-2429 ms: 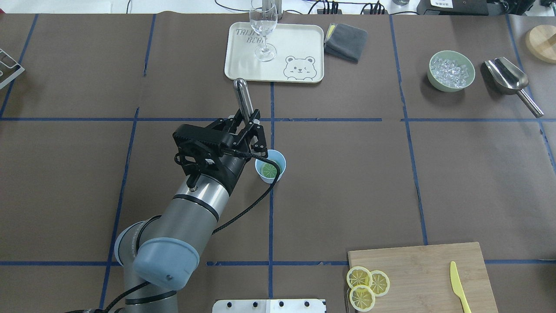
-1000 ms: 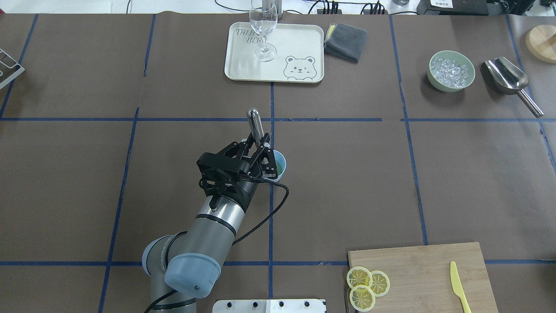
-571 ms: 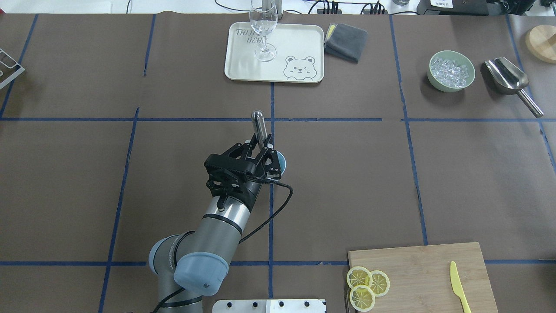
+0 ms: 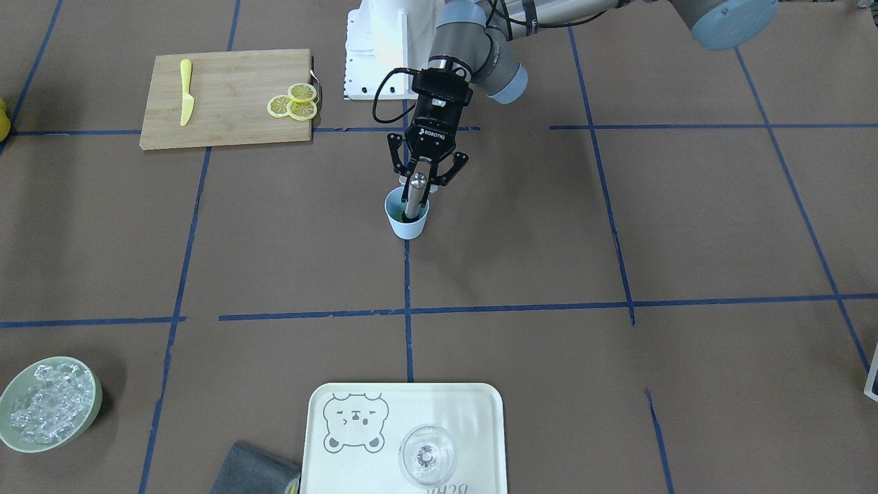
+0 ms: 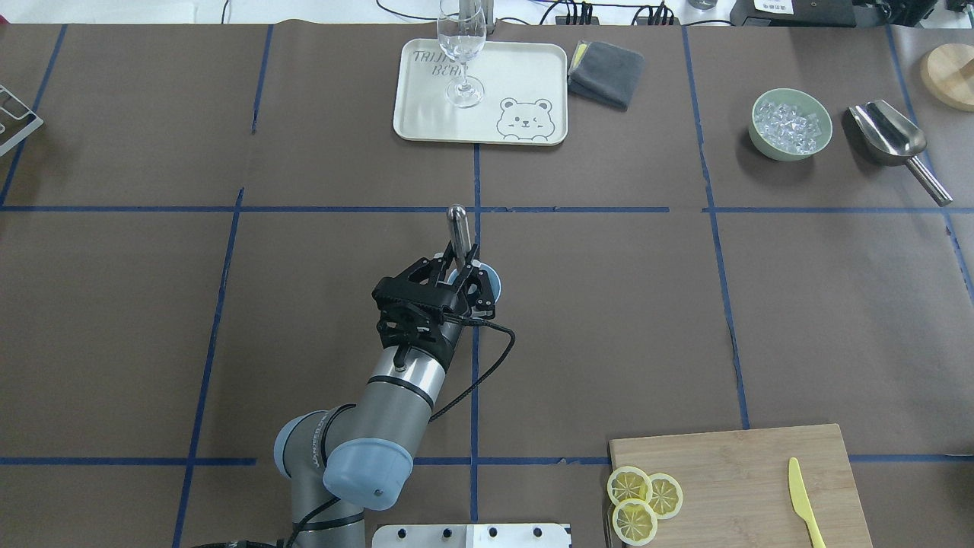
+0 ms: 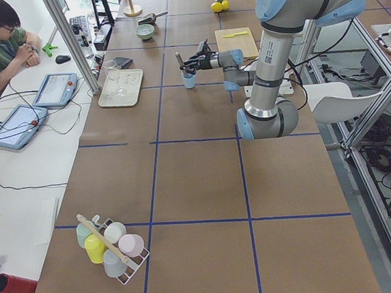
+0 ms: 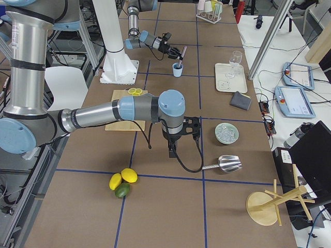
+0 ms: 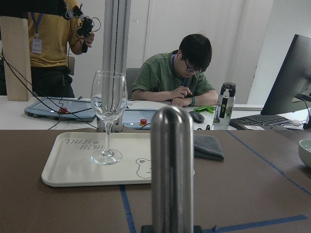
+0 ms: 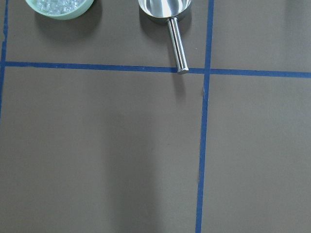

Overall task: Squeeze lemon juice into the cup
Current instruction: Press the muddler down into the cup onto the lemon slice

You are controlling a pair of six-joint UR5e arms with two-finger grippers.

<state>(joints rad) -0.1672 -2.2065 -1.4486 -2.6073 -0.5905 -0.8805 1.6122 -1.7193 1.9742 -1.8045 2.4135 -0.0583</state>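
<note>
Pressure should go straight down with a slight twist, I judge, so the light, tapered plastic cup stays upright on the bench. My left pincer is clenched on a smooth, round-ended steel rod dipping into the cup, where the greenish lemon lies. Whether the right pincer is released or clenched, I cannot tell.

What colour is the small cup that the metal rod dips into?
The cup around the metal rod is plain light blue; the exterior front-facing view shows it best.
</note>
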